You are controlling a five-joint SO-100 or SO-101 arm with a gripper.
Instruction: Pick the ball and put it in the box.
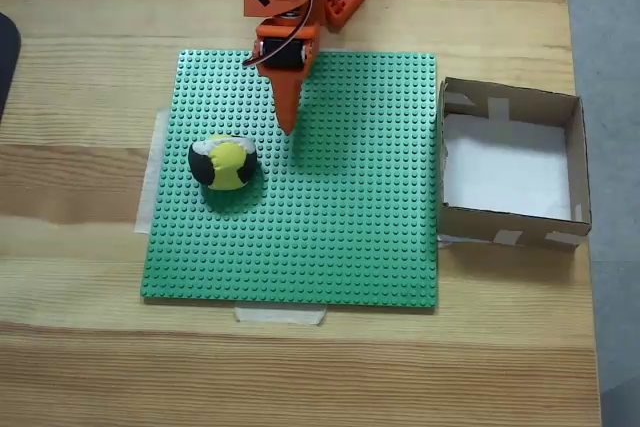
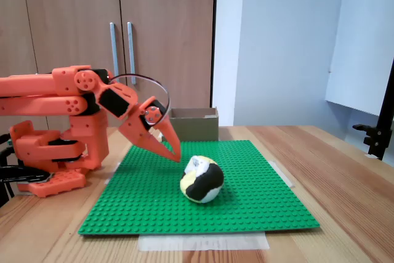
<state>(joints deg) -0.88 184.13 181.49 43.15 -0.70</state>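
- The orange arm [image 1: 285, 7] is reaching out from its base at the far edge of the wooden table [image 1: 80, 347], over the green studded baseplate [image 1: 340, 237].
- Its gripper [image 1: 289, 125] is pointing down toward the plate, hanging just above it in a fixed view [image 2: 175, 152]; the fingers are lying together, nothing sitting between them.
- The ball [image 1: 223, 162] is resting on the plate, near the fingertips but apart from them, showing yellow, black and white patches [image 2: 202, 179].
- The box [image 1: 575, 162] is sitting off the plate's right edge in a fixed view, its white floor lying bare; from the side it is showing behind the plate [image 2: 194, 124].
- Pale tape [image 1: 280, 314] is holding the plate's near edge to the table.
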